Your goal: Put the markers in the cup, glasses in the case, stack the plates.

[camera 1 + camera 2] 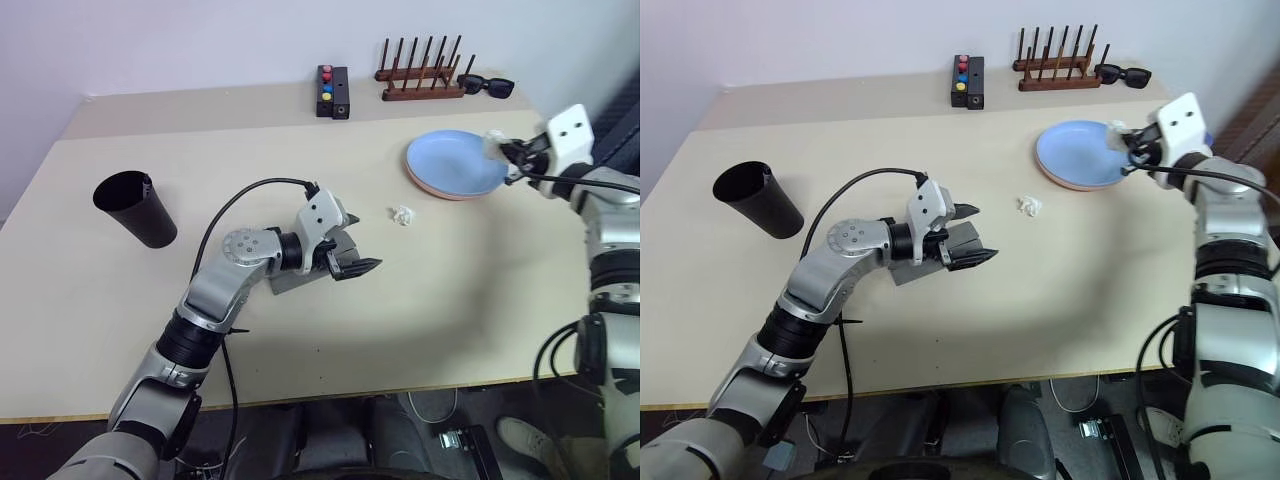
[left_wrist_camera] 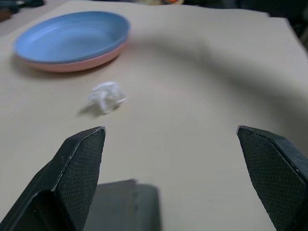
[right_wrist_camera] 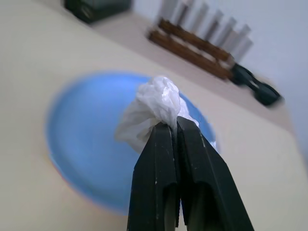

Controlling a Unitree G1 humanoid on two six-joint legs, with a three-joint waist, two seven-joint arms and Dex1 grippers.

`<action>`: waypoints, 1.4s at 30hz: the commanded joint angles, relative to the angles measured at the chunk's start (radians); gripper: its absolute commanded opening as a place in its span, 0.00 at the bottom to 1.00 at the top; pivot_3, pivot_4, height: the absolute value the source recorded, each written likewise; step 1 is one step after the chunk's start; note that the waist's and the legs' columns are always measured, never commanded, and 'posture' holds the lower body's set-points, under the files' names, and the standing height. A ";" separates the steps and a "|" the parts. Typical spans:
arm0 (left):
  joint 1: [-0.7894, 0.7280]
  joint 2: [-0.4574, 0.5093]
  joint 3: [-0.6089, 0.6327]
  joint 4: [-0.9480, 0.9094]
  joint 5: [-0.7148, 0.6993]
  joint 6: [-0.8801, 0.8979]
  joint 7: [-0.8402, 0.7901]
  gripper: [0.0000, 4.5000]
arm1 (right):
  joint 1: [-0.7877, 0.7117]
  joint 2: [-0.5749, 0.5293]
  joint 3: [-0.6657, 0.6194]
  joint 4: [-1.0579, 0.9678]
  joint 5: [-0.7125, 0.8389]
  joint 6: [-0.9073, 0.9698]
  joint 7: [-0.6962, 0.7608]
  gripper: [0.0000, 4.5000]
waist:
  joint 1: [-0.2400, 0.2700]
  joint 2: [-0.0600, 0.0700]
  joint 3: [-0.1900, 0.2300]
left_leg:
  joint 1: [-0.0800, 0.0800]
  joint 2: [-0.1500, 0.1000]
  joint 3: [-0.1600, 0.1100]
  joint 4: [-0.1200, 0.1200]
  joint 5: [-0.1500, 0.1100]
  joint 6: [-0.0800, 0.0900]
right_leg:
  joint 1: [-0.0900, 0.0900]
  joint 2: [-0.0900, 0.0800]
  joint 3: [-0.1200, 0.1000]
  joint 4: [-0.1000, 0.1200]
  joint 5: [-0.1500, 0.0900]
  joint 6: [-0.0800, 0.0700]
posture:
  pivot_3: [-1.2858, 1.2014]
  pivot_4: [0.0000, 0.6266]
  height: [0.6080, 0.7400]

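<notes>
The black cup (image 1: 135, 208) stands at the table's left; a slim dark end juts at its rim, perhaps a marker. The glasses are in view. The grey case (image 1: 296, 274) lies mid-table under my left gripper (image 1: 355, 243), whose fingers (image 2: 79, 159) are spread wide with nothing between them. The light blue plate (image 1: 455, 160) rests on the pink plate (image 2: 72, 64) at the right rear. My right gripper (image 3: 169, 124) hovers over the blue plate's right edge, shut on a crumpled white wad (image 3: 156, 103).
A second crumpled white wad (image 1: 402, 214) lies between the case and the plates. Along the back edge sit a black box with coloured buttons (image 1: 333, 92), a wooden peg rack (image 1: 420, 78) and black sunglasses (image 1: 487, 86).
</notes>
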 commanded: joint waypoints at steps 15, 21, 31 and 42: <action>0.023 0.035 0.052 -0.106 -0.012 0.059 0.060 1.00 | -0.106 0.112 0.025 0.228 -0.035 -0.100 -0.023 0.99 | -0.008 0.000 0.000 | 0.000 0.000 0.000 0.000 0.000 0.000 | -0.001 0.000 0.000 0.001 0.000 0.000 | 0.52 0.24 1.00; 0.030 0.054 0.072 -0.076 -0.013 0.049 0.047 1.00 | 0.022 0.108 0.002 -0.112 0.122 0.094 0.243 0.99 | -0.005 0.000 0.000 | 0.000 0.000 -0.001 0.000 0.000 0.000 | -0.001 0.000 0.000 0.001 0.000 0.000 | 0.52 0.24 1.00; 0.006 0.086 0.082 0.001 -0.002 -0.003 0.000 1.00 | 0.279 0.117 0.042 -0.526 0.211 0.343 0.321 0.99 | -0.003 0.000 0.000 | -0.001 0.000 -0.002 0.002 0.000 0.000 | 0.000 0.000 -0.001 0.002 0.000 0.000 | 0.52 0.24 1.00; 0.018 0.092 0.089 -0.031 -0.005 0.011 0.015 1.00 | 0.224 0.197 0.093 -0.321 0.132 0.217 0.245 0.99 | -0.003 0.000 0.000 | -0.001 0.000 -0.002 0.003 0.000 0.000 | 0.000 0.000 -0.001 0.002 0.000 0.000 | 0.52 0.24 1.00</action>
